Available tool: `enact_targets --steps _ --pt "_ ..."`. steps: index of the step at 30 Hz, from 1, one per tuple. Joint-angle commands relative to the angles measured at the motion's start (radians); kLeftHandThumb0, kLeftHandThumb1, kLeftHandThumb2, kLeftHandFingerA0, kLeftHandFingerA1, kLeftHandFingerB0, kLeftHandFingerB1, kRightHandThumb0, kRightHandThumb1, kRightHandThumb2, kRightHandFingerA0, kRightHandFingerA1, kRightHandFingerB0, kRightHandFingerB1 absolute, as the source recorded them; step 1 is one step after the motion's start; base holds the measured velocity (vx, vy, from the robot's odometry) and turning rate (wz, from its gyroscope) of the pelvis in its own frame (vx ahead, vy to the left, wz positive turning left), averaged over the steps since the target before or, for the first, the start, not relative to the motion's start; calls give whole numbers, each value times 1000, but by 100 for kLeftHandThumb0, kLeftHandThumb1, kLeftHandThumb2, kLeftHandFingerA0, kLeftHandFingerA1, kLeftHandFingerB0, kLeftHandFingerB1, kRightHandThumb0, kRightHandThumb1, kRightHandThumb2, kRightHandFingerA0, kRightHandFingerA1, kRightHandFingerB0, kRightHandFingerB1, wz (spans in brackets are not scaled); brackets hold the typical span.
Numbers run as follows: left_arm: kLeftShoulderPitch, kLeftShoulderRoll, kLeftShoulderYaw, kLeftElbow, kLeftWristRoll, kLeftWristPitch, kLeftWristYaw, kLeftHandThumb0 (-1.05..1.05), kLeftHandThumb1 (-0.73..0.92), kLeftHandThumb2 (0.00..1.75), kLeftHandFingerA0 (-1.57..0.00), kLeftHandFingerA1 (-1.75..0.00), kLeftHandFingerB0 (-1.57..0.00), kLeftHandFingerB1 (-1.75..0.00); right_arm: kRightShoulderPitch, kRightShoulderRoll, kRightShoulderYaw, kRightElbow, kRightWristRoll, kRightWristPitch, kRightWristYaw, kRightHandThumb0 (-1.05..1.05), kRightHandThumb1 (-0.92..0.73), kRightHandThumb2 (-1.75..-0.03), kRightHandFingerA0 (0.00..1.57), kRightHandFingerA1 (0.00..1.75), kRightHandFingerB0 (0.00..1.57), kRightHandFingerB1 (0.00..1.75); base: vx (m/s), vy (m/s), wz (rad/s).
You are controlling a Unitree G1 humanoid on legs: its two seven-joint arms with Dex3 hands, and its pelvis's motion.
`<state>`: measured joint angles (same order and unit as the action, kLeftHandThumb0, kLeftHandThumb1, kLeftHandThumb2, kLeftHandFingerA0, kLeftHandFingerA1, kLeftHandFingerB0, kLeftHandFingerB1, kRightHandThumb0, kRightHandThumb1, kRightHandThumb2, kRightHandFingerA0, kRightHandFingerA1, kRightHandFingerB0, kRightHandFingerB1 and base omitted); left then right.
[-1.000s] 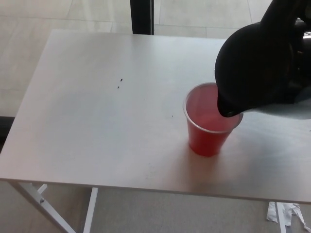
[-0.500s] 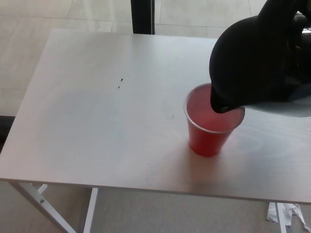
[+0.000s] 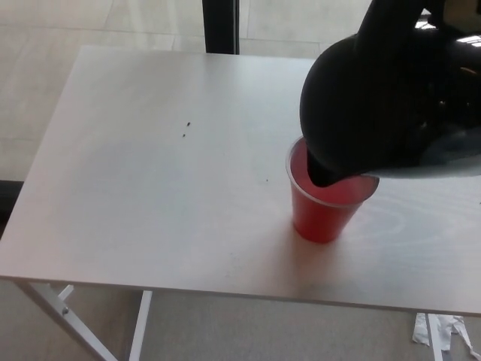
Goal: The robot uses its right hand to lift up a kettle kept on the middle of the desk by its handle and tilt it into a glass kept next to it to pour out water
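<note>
Right hand: black, at upper right edge of head view, raised above desk height, largely merged with a dark mass in front of it; finger positions not discernible. Left arm and hand: not visible.

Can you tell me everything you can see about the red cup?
The red cup looks like thin, see-through plastic, wider at the rim and narrower at the base. It stands upright on the white table, toward the robot's right. Its inside looks pinkish; whether there is water in it cannot be told. The black kettle is tilted right over it, its spout dipping over the rim and hiding part of the opening. Whether spout and cup touch is unclear. Nothing else is near the cup.
</note>
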<state>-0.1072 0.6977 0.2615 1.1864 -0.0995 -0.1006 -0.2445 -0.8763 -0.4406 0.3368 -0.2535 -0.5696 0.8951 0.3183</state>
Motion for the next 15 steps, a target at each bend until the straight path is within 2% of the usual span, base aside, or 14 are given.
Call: enact_targets --steps 1,3,4,5,6,7,8,9,10,11,12,13,14,15 --pt "-7 7 1 5 9 9 4 -69 85 65 -70 -59 -51 -54 29 -14 40 -7 -48 -30 6 -22 -59 -98 92 175 69 169 0 0 0" --pt "-4 8 1 5 10 9 4 -70 85 65 -71 -59 -50 -54 38 -11 40 -5 -54 -35 2 -21 -60 -101 92 175 68 169 0 0 0" --pt "2 7 1 2 10 -4 2 -70 86 65 -70 -60 -51 -56 42 -21 43 6 -63 -44 2 -22 -63 -95 90 175 62 149 0 0 0" --pt "7 8 4 -2 7 -11 0 -70 86 65 -70 -61 -50 -58 40 -38 39 28 -63 -57 10 -27 -70 -82 87 175 68 128 0 0 0" --pt "8 9 6 -3 6 -12 -1 -70 86 65 -70 -61 -50 -58 37 -41 36 37 -62 -62 13 -27 -70 -82 87 175 68 128 0 0 0" --pt "7 9 9 -3 2 -6 -3 -70 86 65 -68 -59 -49 -56 37 -44 32 51 -63 -74 6 -28 -72 -79 90 175 72 145 0 0 0" --pt "7 10 13 -3 -3 3 -6 -70 86 65 -68 -59 -49 -56 37 -48 26 72 -62 -91 -5 -28 -72 -79 90 175 72 145 0 0 0" --pt "8 10 14 -3 -3 2 -5 -70 86 65 -69 -58 -50 -56 38 -49 25 81 -67 -102 -11 -25 -67 -83 92 175 69 159 0 0 0" --pt "8 10 14 -4 -1 1 -5 -70 86 65 -69 -58 -50 -56 39 -52 24 91 -72 -118 -21 -25 -67 -83 92 175 69 159 0 0 0" --pt "12 10 15 -6 -2 -4 -8 -71 86 65 -68 -58 -49 -56 38 -62 19 111 -78 -121 -25 -23 -63 -92 115 174 74 140 0 0 0" --pt "16 12 11 -11 2 -4 -8 -71 87 65 -68 -57 -49 -55 30 -57 15 123 -81 -100 -19 -28 -67 -88 90 175 67 156 0 0 0" --pt "18 13 11 -14 2 -3 -9 -71 87 65 -68 -58 -49 -55 31 -60 18 121 -88 -107 -20 -28 -70 -82 91 175 65 161 0 0 0" --pt "18 14 10 -13 3 0 -8 -70 87 66 -67 -56 -48 -53 34 -59 21 115 -99 -113 -25 -31 -70 -80 91 175 72 144 0 0 0" --pt "16 14 9 -11 4 1 -6 -70 87 65 -68 -57 -49 -54 38 -60 22 109 -99 -129 -27 -29 -62 -90 92 175 72 147 0 0 0"
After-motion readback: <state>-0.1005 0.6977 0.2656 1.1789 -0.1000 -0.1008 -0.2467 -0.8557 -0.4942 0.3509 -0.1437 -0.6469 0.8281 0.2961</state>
